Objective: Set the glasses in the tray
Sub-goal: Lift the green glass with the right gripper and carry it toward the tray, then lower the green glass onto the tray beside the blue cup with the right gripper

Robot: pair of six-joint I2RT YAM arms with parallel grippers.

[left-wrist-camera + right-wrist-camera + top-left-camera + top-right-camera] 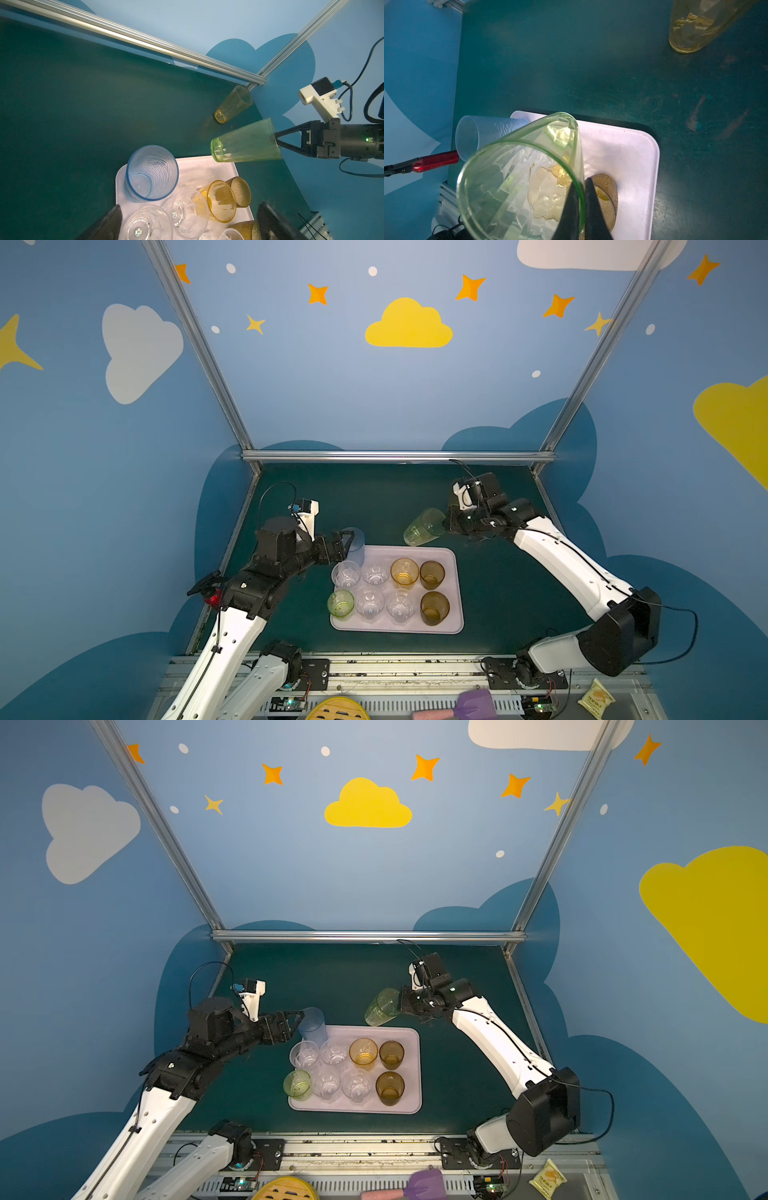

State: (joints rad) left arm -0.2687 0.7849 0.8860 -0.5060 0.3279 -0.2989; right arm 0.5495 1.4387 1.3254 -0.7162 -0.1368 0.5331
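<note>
The lilac tray (455, 572) (413, 1052) holds several short glasses: clear ones (375, 572), a yellow one (404, 572), two brown ones (434, 608) and a green one (340, 603). A tall pale blue glass (356, 545) (151, 172) stands upright in its far left corner. My left gripper (347, 541) (189, 222) is open just beside it, holding nothing. My right gripper (446, 524) (581, 187) is shut on the rim of a tall yellow-green glass (424, 526) (245, 143), held tilted above the tray's far edge. A tall amber glass (232, 106) (695, 27) stands on the table, hidden in both top views.
An aluminium rail (395, 456) bounds the table's far edge, with posts at both back corners. A red-handled tool (214, 597) hangs by my left arm. A purple spatula (473, 703), a yellow round object (336, 709) and a snack packet (596, 697) lie beyond the front rail.
</note>
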